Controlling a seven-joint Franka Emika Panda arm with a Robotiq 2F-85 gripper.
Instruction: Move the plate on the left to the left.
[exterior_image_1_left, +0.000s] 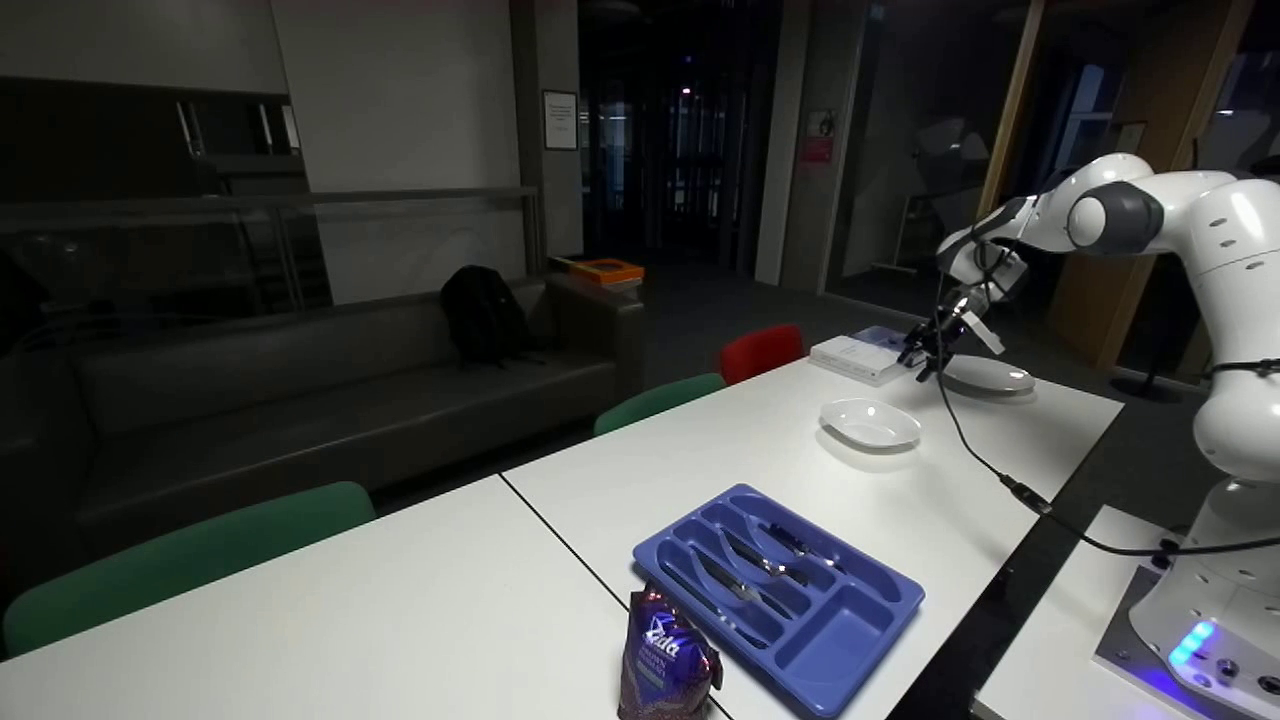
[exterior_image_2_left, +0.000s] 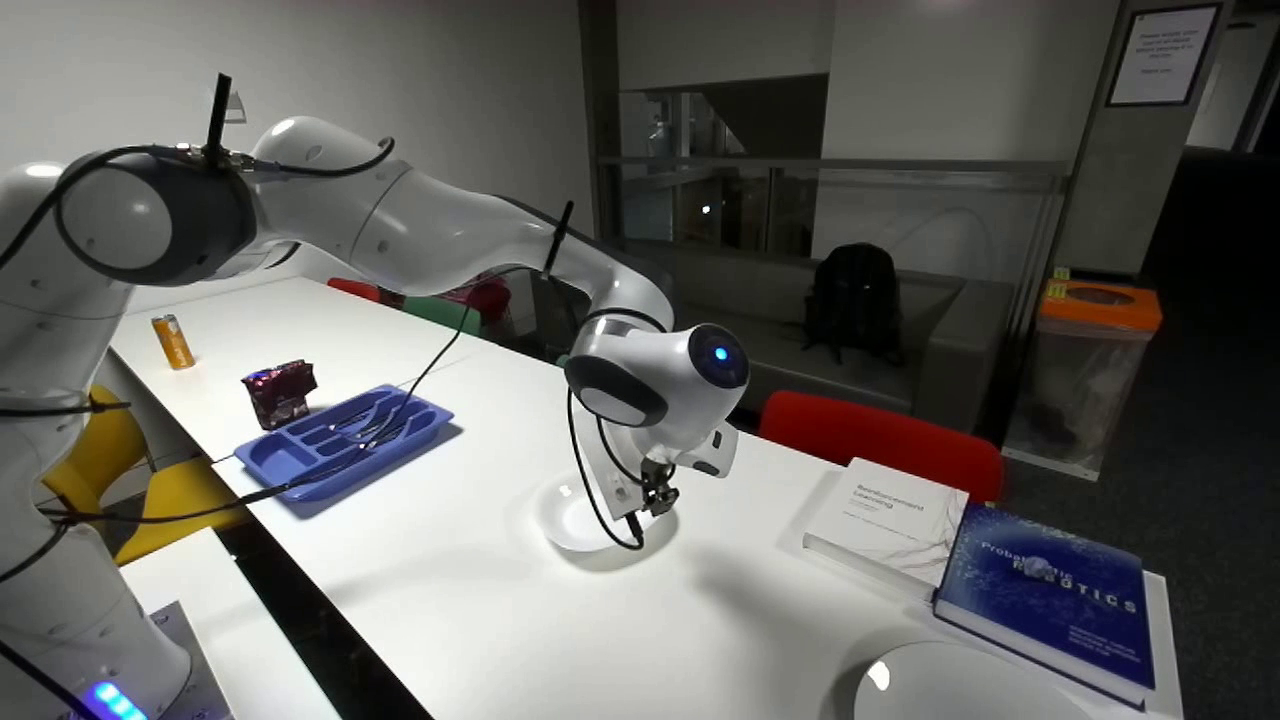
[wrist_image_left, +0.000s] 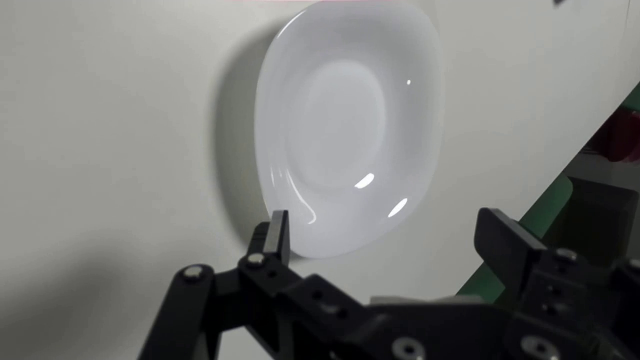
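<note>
Wrist view, left to right: black fingertip (wrist_image_left: 278, 235) overlapping the rim of the shallow white plate (wrist_image_left: 345, 125), contact uncertain; bulk of it ahead of the gripper (wrist_image_left: 384, 212); opposite fingertip (wrist_image_left: 502, 237) outside the rim, above the tabletop (wrist_image_left: 140, 110). Jaws spread wide, nothing gripped. In an exterior view, same order: purple foil packet (exterior_image_1_left: 665, 665), farthest from the gripper; blue cutlery tray (exterior_image_1_left: 838, 632), nearer; shallow white plate, nearer again; flatter white plate (exterior_image_1_left: 988, 374) just right of the gripper, to be left alone. Reads as lining up for the grasp. Plate looks too broad to span, so a rim pinch should suit: shift until one finger can drop inside, one outside, pads square to the edge. Descend slowly; closing on a slant may tip it. Carry low and level leftward, seemingly toward the tray, stopping short.
</note>
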